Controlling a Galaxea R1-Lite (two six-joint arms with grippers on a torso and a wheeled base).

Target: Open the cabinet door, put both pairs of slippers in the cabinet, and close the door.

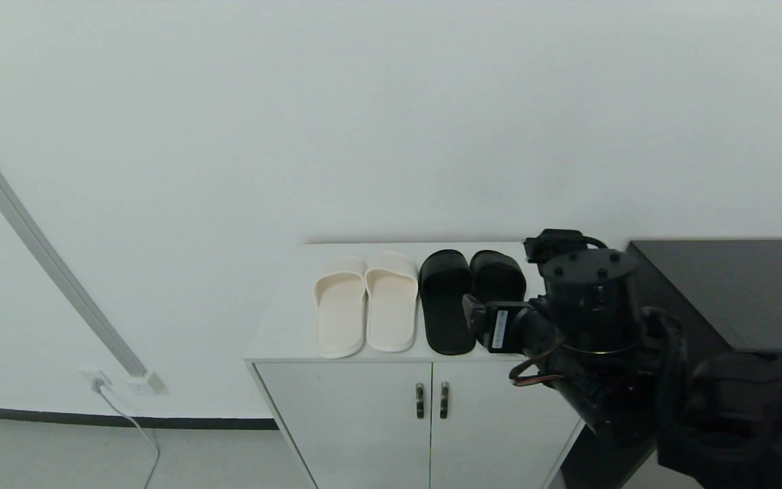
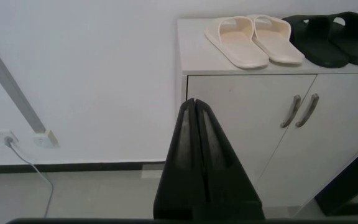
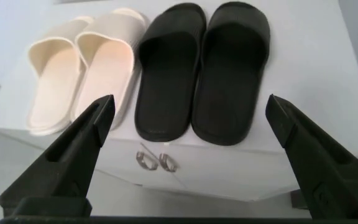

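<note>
The white pair (image 1: 366, 305) and black pair (image 1: 469, 299) lie atop the shut cabinet (image 1: 343, 435). Your right tool (image 3: 190, 106) hangs spread over the black pair; your left tool (image 2: 195, 106) is pressed together, low. The handles (image 1: 420, 400) sit close together: a careless hook could catch both doors.

The right arm (image 1: 588, 305) is covering the heel of one black slipper (image 1: 497, 273); the head view's lower edge is cutting off the cabinet (image 1: 357, 428).
</note>
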